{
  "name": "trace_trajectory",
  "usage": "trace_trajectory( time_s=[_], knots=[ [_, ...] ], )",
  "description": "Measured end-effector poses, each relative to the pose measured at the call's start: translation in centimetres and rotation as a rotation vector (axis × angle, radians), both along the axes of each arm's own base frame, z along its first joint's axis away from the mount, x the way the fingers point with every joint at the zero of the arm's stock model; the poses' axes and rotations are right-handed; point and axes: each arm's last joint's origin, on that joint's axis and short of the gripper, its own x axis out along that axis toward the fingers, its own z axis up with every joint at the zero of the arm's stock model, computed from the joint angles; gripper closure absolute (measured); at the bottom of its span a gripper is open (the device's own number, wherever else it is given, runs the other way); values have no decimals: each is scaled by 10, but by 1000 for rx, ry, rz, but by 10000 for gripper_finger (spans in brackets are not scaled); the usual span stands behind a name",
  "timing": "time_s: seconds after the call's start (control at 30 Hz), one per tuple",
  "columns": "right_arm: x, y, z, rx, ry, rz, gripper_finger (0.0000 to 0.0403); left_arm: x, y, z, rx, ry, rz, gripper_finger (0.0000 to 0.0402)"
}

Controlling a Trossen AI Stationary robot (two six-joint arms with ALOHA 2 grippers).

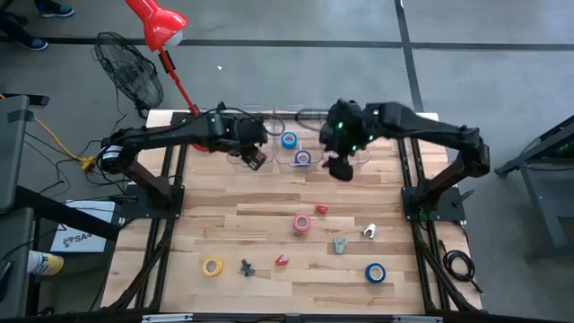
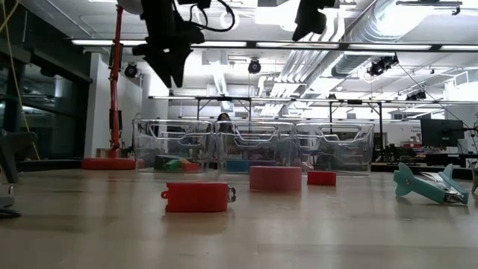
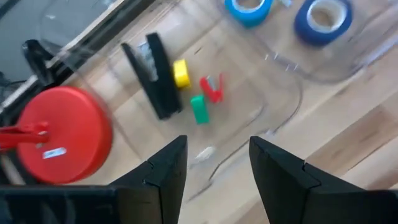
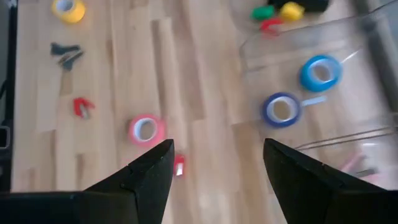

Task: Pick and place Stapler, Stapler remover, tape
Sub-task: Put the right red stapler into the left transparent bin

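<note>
My left gripper [image 1: 254, 158] [image 3: 214, 168] hangs open above the left clear bin [image 3: 273, 106], which holds a black stapler [image 3: 154, 74] and small yellow, green and red pieces. My right gripper [image 1: 339, 167] [image 4: 214, 168] hangs open just in front of the bins, above bare table. Two blue tape rolls [image 1: 289, 140] [image 1: 303, 158] lie flat in the middle bin. On the table lie a pink roll [image 1: 302, 223] [image 4: 145, 129], a yellow roll [image 1: 212, 266], a blue roll [image 1: 375, 274], a teal staple remover, a dark staple remover [image 1: 246, 266] and a red one [image 1: 282, 260]. No purple roll shows.
Three clear bins [image 2: 254, 146] stand in a row along the table's far edge. A red lamp's round base [image 3: 62, 134] sits left of them, with its pole [image 1: 178, 85] slanting away. A small red piece [image 1: 321, 209] and a white one [image 1: 369, 231] lie mid-table.
</note>
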Motion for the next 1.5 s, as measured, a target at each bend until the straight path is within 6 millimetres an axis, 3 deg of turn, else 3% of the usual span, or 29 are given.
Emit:
trace_trajectory(
  time_s=[0.3, 0.53, 0.8, 0.97, 1.2, 1.5],
  knots=[
    [16, 37, -61, 128, 73, -120, 165, -9, -28, -9, -16, 118, -106, 234],
    [15, 64, -115, 144, 130, -165, 165, -33, -46, -19, -9, 118, -162, 234],
    [4, 83, -166, 11, 133, -214, 165, -59, -57, -22, -56, -112, -206, 234],
    [-4, 93, -194, -57, 79, -214, 165, -69, -64, -27, -73, -168, -226, 234],
    [-19, 104, -226, -79, 10, -182, 165, -70, -68, -40, -116, -146, -246, 234],
    [-30, 113, -241, -93, 2, -130, 165, -69, -69, -46, -133, -165, -248, 234]
  ],
)
